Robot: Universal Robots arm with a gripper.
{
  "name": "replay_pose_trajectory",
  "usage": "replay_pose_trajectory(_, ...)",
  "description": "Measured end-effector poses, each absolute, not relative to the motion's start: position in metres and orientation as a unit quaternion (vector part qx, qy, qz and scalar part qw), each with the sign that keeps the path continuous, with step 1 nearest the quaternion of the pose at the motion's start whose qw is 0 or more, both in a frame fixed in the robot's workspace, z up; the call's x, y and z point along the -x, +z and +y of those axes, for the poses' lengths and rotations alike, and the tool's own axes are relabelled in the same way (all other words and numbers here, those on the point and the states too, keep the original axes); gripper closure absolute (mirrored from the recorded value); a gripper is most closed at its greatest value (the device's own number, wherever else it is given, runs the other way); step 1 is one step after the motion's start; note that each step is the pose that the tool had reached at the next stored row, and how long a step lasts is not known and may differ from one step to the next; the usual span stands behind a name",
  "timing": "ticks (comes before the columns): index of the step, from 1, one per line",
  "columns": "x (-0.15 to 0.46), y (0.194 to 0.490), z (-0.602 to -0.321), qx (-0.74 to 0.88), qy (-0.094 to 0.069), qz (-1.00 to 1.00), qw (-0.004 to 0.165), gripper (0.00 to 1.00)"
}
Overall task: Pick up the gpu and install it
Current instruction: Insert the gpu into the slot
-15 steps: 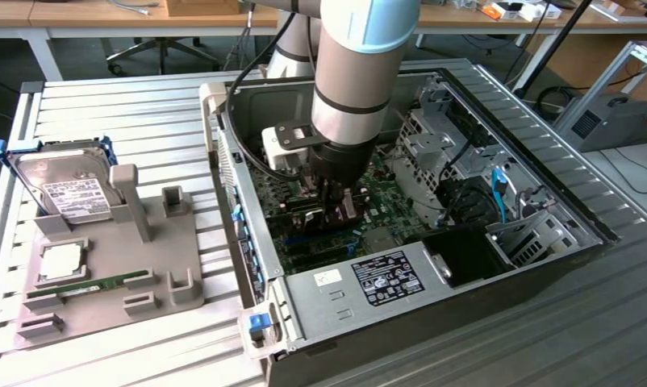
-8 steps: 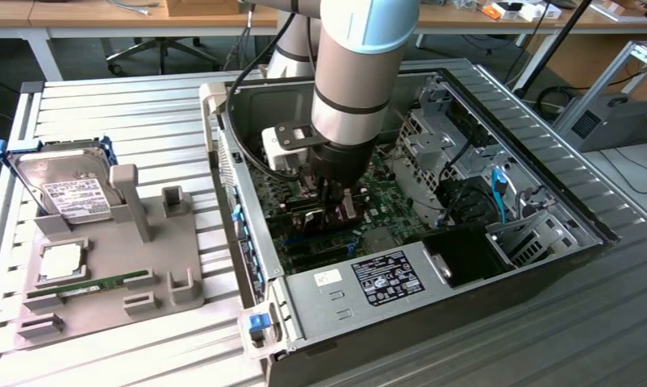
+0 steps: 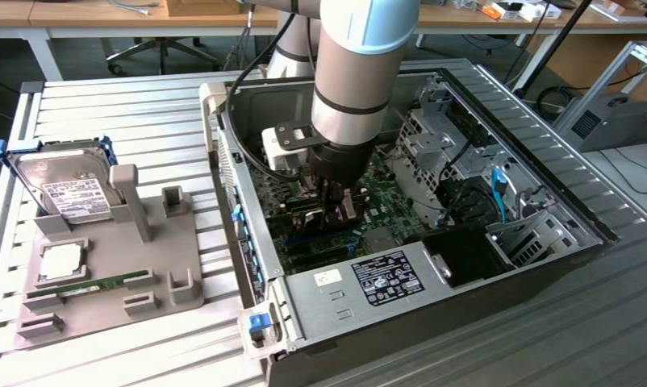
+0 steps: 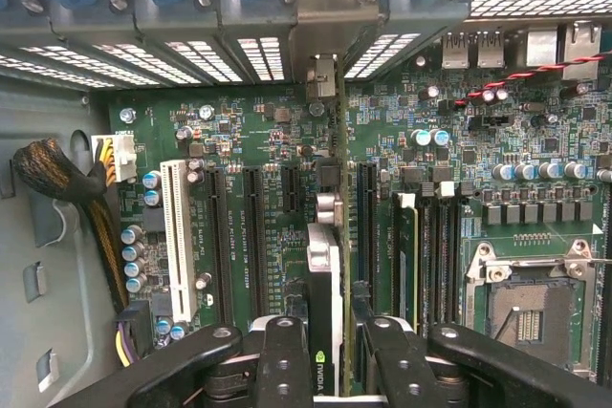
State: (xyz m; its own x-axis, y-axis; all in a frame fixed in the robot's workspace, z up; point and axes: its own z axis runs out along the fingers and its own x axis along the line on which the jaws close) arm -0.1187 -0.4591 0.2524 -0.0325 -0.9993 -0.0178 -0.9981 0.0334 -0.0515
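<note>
One gripper (image 4: pixel 330 351) clamps the gpu (image 4: pixel 323 284) edge-on above the motherboard (image 4: pixel 258 131), seemingly over a slot, inside the computer case (image 3: pixel 517 145).

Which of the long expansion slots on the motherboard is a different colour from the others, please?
The white slot, the one nearest the braided cable bundle at the board's edge. The other long slots beside it are all black, and the gpu in the pincer stands further along, away from it.

Even, bright indoor light, sharp pictures.
Soft shadows lie inside the computer case (image 3: pixel 410 201); the claw (image 4: pixel 330 351) is slightly blurred close to the wrist camera.
</note>
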Motion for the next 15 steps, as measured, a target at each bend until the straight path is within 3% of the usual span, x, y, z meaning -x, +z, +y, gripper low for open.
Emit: replay_pose_trajectory(15,0.1187,0.2515,-0.4591,0.695,-0.012,0.718,0.024,0.73)
